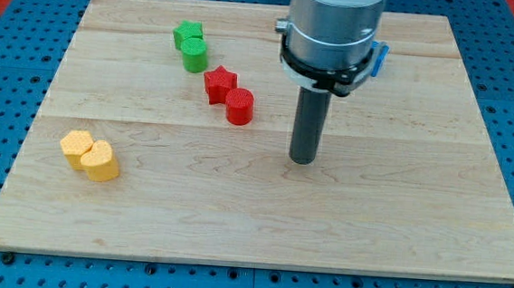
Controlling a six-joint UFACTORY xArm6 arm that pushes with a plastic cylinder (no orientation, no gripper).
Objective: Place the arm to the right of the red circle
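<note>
The red circle block [240, 106] stands on the wooden board just left of centre, touching a red star block [219, 83] at its upper left. My tip [303, 159] rests on the board to the right of the red circle and a little lower in the view, with a clear gap between them. The rod rises from the tip into the grey arm body [331, 27] at the view's top.
A green star block [187, 36] and a green circle block [194, 54] sit touching at the upper left. Two yellow blocks [76, 148] [101, 162] sit touching at the lower left. The wooden board [397, 217] lies on a blue pegboard. A blue block [382, 60] shows partly behind the arm.
</note>
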